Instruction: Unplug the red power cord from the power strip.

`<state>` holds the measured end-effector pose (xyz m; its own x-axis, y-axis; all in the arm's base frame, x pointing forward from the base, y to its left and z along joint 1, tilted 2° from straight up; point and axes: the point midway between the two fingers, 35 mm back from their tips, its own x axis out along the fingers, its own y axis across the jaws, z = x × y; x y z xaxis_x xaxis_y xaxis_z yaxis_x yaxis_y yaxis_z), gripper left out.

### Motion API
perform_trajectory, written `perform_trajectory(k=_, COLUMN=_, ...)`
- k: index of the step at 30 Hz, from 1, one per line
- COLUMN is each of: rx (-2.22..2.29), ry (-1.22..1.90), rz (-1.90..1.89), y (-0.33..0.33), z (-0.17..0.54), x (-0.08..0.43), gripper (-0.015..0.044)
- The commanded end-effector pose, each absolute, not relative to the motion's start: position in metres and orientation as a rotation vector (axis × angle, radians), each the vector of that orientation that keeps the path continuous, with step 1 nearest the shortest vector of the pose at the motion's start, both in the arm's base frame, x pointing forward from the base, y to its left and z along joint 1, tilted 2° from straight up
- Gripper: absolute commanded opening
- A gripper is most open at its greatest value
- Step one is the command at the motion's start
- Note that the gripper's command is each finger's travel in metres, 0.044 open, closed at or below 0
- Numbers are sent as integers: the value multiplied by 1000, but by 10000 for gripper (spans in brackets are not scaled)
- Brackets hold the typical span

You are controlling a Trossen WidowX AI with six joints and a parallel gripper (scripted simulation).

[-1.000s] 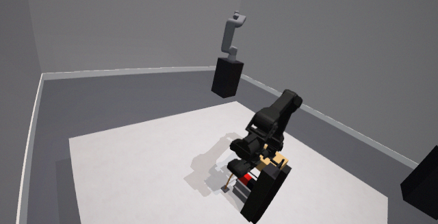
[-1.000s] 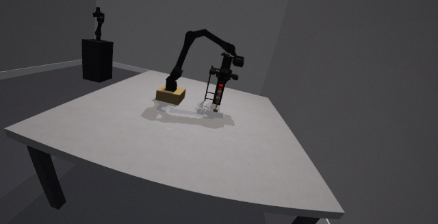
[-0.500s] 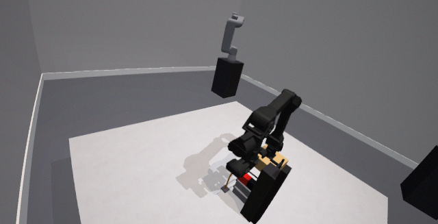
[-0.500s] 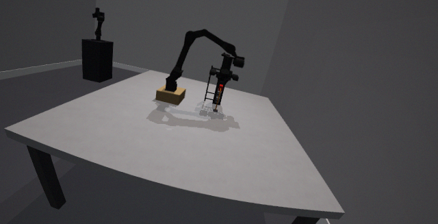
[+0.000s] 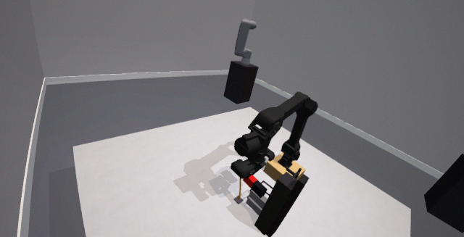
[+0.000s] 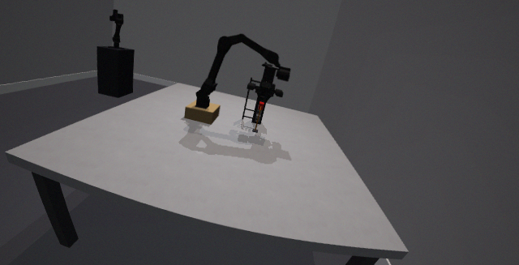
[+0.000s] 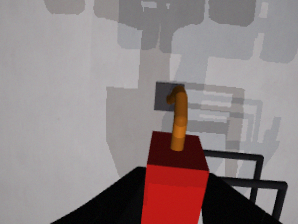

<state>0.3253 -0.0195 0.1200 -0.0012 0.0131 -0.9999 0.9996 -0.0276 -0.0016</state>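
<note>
Arm (image 6: 227,50) arched, end effector (image 7: 174,183) clamped on plug (image 7: 172,196)

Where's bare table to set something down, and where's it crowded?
Bare: the broad near half of the table, from the arm's shadow to the front edge, plus the stretch left of the tan base block. Crowded: around the hand shut on the red plug, with the orange cord and black wire frame beside it.
</note>
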Motion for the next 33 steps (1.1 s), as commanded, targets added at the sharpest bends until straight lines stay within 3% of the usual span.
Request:
perform_trajectory(k=1, rx=1235, ry=1211, rz=-1216, y=-9, z=120, x=326, gripper=105)
perform_trajectory(k=14, rx=1233, ry=1209, rz=-1216, y=-30, z=124, x=327, gripper=440)
perform_trajectory(k=19, rx=1231, ry=1207, rz=-1218, y=-69, z=131, x=325, gripper=440)
perform_trajectory(k=33, rx=1231, ry=1207, rz=-1218, y=-69, z=131, x=325, gripper=440)
